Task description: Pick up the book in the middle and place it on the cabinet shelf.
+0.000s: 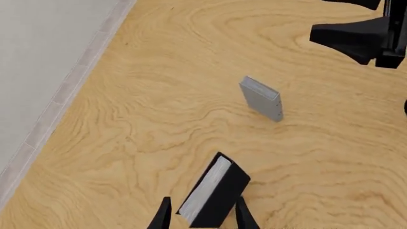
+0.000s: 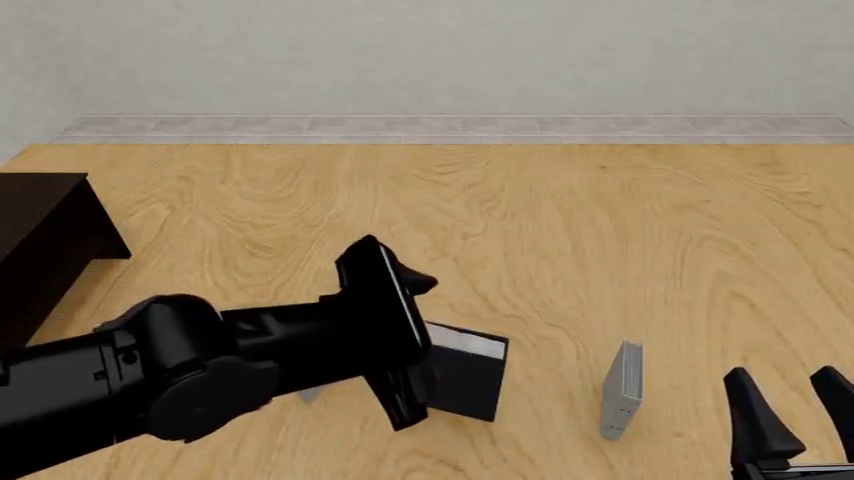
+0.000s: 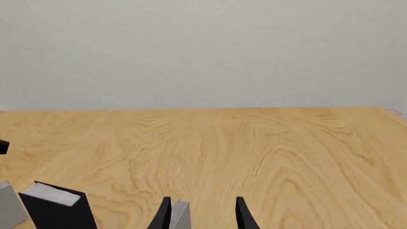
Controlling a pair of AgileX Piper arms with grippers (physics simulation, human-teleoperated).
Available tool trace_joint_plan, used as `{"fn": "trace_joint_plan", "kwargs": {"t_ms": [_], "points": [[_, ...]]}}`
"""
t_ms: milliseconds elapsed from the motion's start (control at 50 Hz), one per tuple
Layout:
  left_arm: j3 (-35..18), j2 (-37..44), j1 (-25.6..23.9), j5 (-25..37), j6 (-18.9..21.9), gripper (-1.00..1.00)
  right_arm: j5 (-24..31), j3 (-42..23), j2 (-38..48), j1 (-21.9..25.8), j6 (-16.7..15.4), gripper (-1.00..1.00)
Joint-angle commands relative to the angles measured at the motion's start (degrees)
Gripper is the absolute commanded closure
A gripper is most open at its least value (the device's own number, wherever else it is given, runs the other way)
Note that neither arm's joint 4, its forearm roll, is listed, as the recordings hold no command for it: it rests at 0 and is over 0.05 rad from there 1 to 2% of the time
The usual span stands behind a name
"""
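Note:
The book (image 1: 213, 193), thick and black with white page edges, stands on the wooden table near the middle (image 2: 467, 378). My left gripper (image 1: 203, 199) is open, still above and short of the book, with the fingers not yet around it. The dark brown cabinet shelf (image 2: 40, 235) sits at the table's far left edge. My right gripper (image 2: 787, 388) is open low at the front right. In its wrist view, the book (image 3: 57, 206) shows off to one side.
A thin grey book (image 2: 621, 390) stands upright between the black book and my right gripper; its top shows between the right fingers (image 3: 180, 214). Another thin grey book (image 3: 9, 206) is mostly hidden under my left arm (image 2: 174, 375). Bare wood stretches back to the wall.

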Motion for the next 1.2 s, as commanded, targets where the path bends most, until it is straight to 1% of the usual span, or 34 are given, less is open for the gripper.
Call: {"fn": "trace_joint_plan", "kwargs": {"t_ms": [20, 60, 140, 280, 340, 360, 440, 520, 600, 640, 680, 740, 900, 1100, 1200], "points": [[0.0, 2.3, 0.1, -0.6, 2.2, -1.00, 0.1, -0.2, 0.0, 0.1, 0.3, -1.00], [0.2, 2.6, 0.1, -0.6, 2.2, -1.00, 0.1, -0.2, 0.0, 0.0, 0.3, -1.00], [0.5, 3.4, 0.3, -1.0, 3.6, -1.00, 0.0, -0.1, 0.0, 0.2, 0.3, -1.00], [0.1, 4.7, 0.9, -1.3, 3.5, -1.00, 0.1, -0.2, 0.0, 0.2, 0.4, -1.00], [0.1, 5.8, 1.4, -1.6, 3.4, -1.00, -0.2, 0.1, 0.0, 0.2, 0.4, -1.00], [-1.0, 7.0, 2.1, -0.6, 2.0, -1.00, 0.0, -0.1, 0.0, 0.2, 0.4, -1.00], [-1.6, 7.4, 2.2, -1.0, 4.3, -1.00, 0.2, -0.2, 0.0, 0.3, 0.4, -1.00], [-2.7, 7.9, 2.3, -0.5, 4.5, -1.00, 0.3, -0.2, 0.0, 0.3, 0.4, -1.00], [-3.9, 9.1, 2.4, 0.5, 5.7, -1.00, 0.4, -0.2, 0.0, 0.4, 0.5, -1.00], [-4.4, 9.2, 2.3, 0.9, 5.5, -1.00, 0.2, 0.0, 0.0, 0.4, 0.5, -1.00], [-4.1, 9.9, 2.2, 0.7, 5.4, -1.00, 0.0, 0.2, 0.0, 0.3, 0.6, -1.00], [-2.6, 10.1, 1.9, -1.5, 6.8, -1.00, 0.3, -0.1, 0.0, 0.2, 0.7, -1.00], [-2.0, 12.7, 1.6, -3.0, 5.1, -1.00, 0.0, 0.2, 0.0, 0.0, 0.8, -1.00], [-1.6, 14.3, 2.0, -4.0, 4.7, -1.00, 0.2, 0.0, 0.0, 0.0, 0.8, -1.00], [-1.2, 15.1, 2.4, -5.0, 4.7, -1.00, 0.0, 0.1, 0.0, 0.2, -0.3, -1.00]]}}
